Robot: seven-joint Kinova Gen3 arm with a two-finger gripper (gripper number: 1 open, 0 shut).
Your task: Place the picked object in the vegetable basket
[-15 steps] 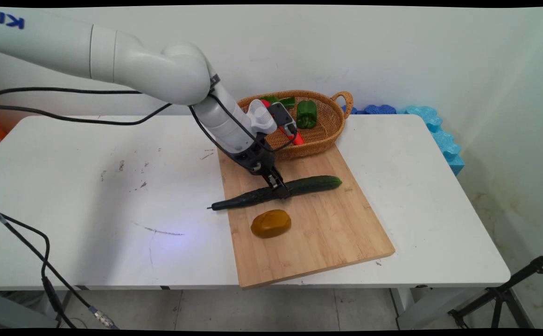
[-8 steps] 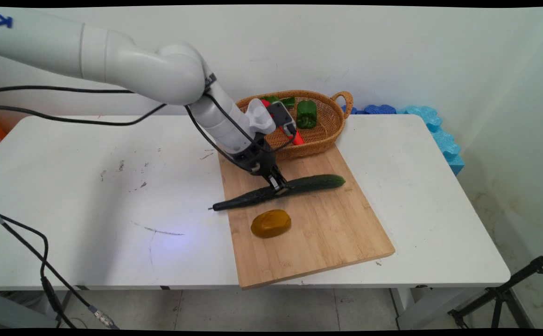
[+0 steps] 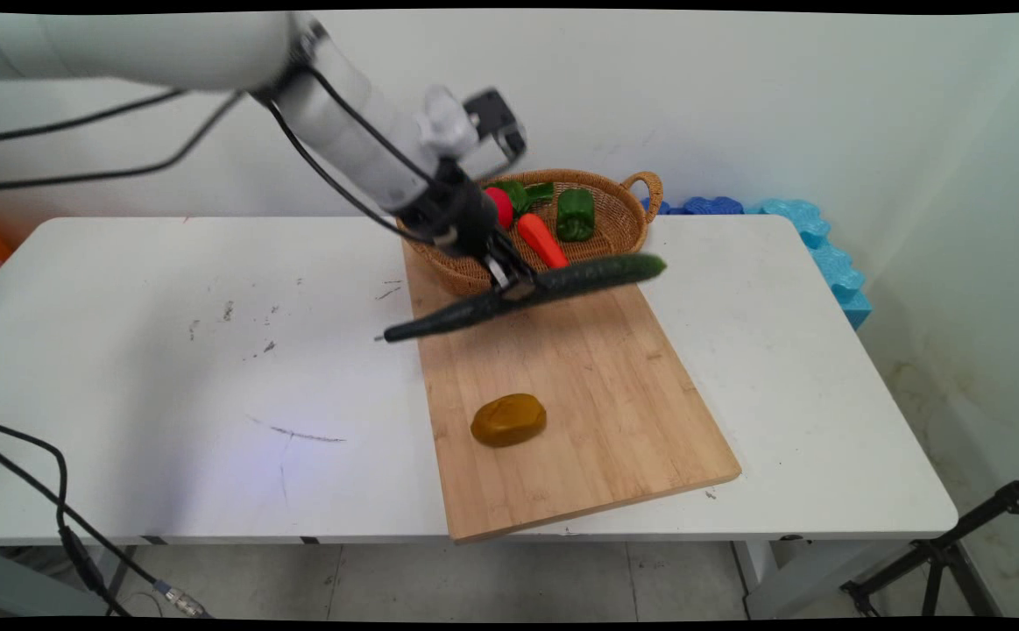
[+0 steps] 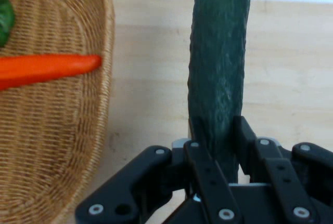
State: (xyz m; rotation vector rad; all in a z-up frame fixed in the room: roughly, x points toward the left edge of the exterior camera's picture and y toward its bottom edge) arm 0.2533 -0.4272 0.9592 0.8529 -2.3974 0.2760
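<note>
My gripper (image 3: 513, 286) is shut on a long dark green cucumber (image 3: 562, 280) near its middle and holds it in the air above the far end of the wooden cutting board (image 3: 579, 412), just in front of the wicker basket (image 3: 623, 230). The cucumber hangs roughly level, its thin stem end pointing left past the board's edge. In the hand view the cucumber (image 4: 218, 68) runs up from between the fingers of the gripper (image 4: 217, 148), with the basket (image 4: 57, 146) and an orange carrot (image 4: 47, 69) to the left.
A brown potato (image 3: 509, 419) lies on the board's near half. The basket holds a carrot (image 3: 541, 240), a green pepper (image 3: 576, 214) and a red vegetable (image 3: 500, 206). Blue foam pieces (image 3: 811, 237) lie at the table's far right edge.
The gripper has lifted the cucumber off the cutting board and carried it straight up. The potato has not moved.
</note>
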